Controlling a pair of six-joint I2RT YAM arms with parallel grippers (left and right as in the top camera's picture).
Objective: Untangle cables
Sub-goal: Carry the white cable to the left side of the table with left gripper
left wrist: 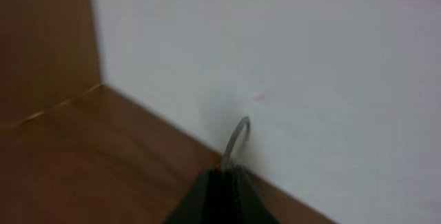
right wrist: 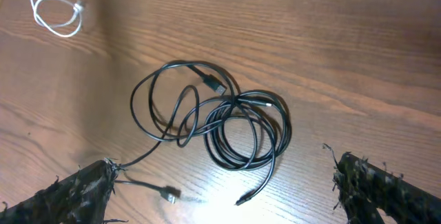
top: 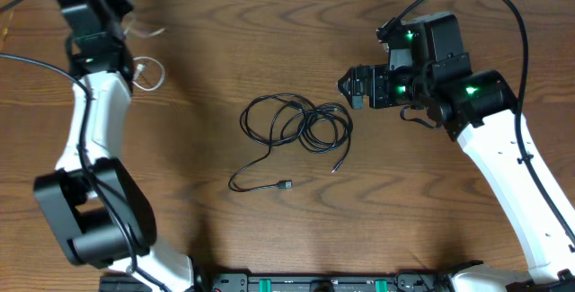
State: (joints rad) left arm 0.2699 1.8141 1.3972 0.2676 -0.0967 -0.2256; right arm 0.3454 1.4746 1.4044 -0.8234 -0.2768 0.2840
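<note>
Here we have the left jaws pressed together out at the far corner of the brown wood-grain tabletop (top: 431, 220). A thin pale strand arcs up from between their tips. We take it for the thin white cord (top: 149, 72), whose loop lies on the wood just behind those jaws, beside the left arm (top: 85, 130). Holding it out there makes sense to us: it puts the white one well apart from the rest.

Over to the right jaws: spread wide with nothing between them, they hover just beside the tangle of thin black cords (right wrist: 231, 124). In the right wrist view the tangle sits squarely ahead of the gap. One part is a tight coil, the other is looser loops hooked through it, and two small plug ends lie nearest the jaws. We'd judge the wide stance a set-up for picking out one strand. The crossing where loop meets coil looks like the spot to pull apart.

Any writing? We can read none, no brand or label on cords or arms, only green lights glowing on the right arm (top: 467, 90).
</note>
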